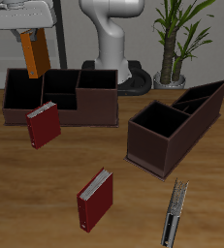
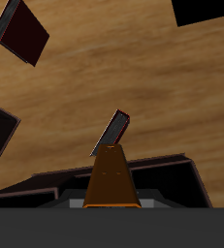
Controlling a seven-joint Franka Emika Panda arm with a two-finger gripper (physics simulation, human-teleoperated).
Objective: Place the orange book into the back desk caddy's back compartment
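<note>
Overhead, in the exterior view, the end effector (image 1: 28, 32) hangs above the back desk caddy (image 1: 63, 94), with the orange book (image 1: 30, 55) held upright between its fingers and hanging straight down from it. The book's lower end dips to about the caddy's rim, over the end section farthest from the potted plant (image 1: 179, 39); whether it is already inside that section or only above it cannot be told from this angle. The back compartment (image 1: 60, 89), the next section along toward the plant, stands open beside the book. A dark red book (image 1: 44, 123) leans on the table (image 1: 26, 199) just in front of the caddy's front wall. A second dark red book (image 1: 95, 199) stands well in front of the caddy, near the table's front edge, and a slim grey object (image 1: 174, 212) lies beside that one. A second dark brown caddy (image 1: 175, 123) with a slanted divider sits on the plant's side of the long caddy.

Seen from the wrist view, the orange book (image 2: 112, 177) reaches away from the end effector (image 2: 112, 203), closed on its near end, with the grey fingers showing on both sides. Past the book's far tip stands a dark red book (image 2: 112, 133), on edge on the table (image 2: 152, 87). Dark caddy walls (image 2: 167, 167) flank the orange book on both sides.
</note>
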